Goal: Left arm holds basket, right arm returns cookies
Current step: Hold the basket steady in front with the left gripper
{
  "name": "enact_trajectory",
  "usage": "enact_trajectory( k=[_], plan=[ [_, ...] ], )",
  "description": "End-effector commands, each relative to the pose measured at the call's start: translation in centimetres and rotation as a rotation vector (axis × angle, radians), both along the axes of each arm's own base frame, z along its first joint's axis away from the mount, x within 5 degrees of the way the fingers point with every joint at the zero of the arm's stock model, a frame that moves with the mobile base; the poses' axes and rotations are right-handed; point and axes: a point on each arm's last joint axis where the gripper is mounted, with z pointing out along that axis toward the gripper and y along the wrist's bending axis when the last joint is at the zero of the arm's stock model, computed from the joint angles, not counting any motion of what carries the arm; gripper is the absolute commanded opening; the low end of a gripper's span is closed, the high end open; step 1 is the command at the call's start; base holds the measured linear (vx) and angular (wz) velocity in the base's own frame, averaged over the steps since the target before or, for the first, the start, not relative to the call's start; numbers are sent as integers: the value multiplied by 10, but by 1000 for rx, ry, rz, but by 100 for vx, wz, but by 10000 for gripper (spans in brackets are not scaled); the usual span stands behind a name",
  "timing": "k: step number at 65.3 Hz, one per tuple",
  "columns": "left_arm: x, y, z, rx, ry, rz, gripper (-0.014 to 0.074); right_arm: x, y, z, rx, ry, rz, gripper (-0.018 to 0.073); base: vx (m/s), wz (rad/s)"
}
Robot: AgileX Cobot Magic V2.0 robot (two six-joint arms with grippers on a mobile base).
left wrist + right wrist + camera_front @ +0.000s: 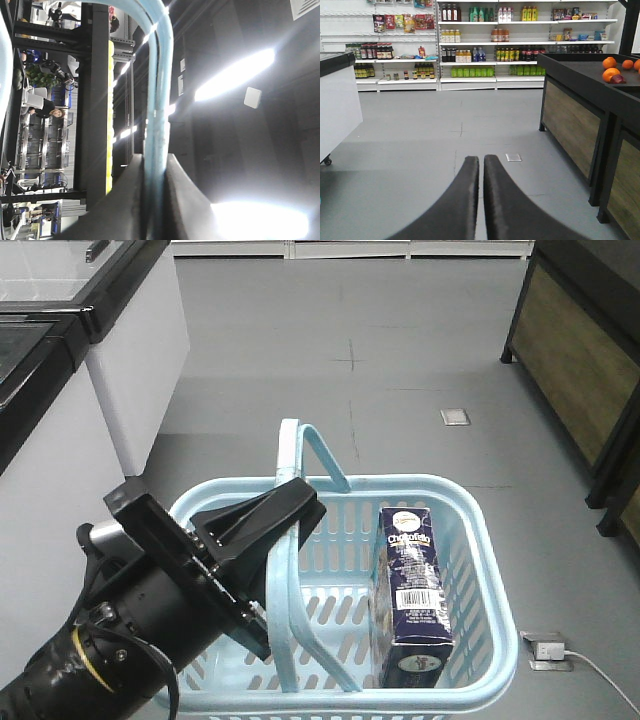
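Note:
The light blue basket [480, 540] hangs over the grey floor in the exterior view. Its upright hoop handle [290, 450] is pinched by my left gripper [300, 502], at the end of the bulky black left arm [130, 620]. In the left wrist view the pale blue handle [159, 100] runs straight down between the shut jaws of the left gripper [155, 160]. The cookies [410, 590], a dark navy box, stand on the right side inside the basket. My right gripper [481, 159] shows only in its own wrist view, shut on nothing and well above the floor.
A white freezer cabinet [140, 350] stands at the left. A dark wooden display stand [580, 350] is at the right, with oranges [610, 70] on top. Stocked shelves [490, 45] line the far wall. A plug and cable [550, 650] lie on the floor by the basket.

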Motion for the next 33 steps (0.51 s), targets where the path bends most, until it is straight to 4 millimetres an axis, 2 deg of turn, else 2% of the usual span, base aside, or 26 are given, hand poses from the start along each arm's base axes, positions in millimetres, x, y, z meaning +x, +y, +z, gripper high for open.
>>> enact_trajectory(
  k=[1, 33],
  plan=[
    [-6, 5, 29, -163, -129, -5, -3, 0, 0, 1, -15, -66, -1, -6, 0, 0],
    [-6, 5, 29, -163, -129, -5, -3, 0, 0, 1, -15, -65, -1, -6, 0, 0]
  ],
)
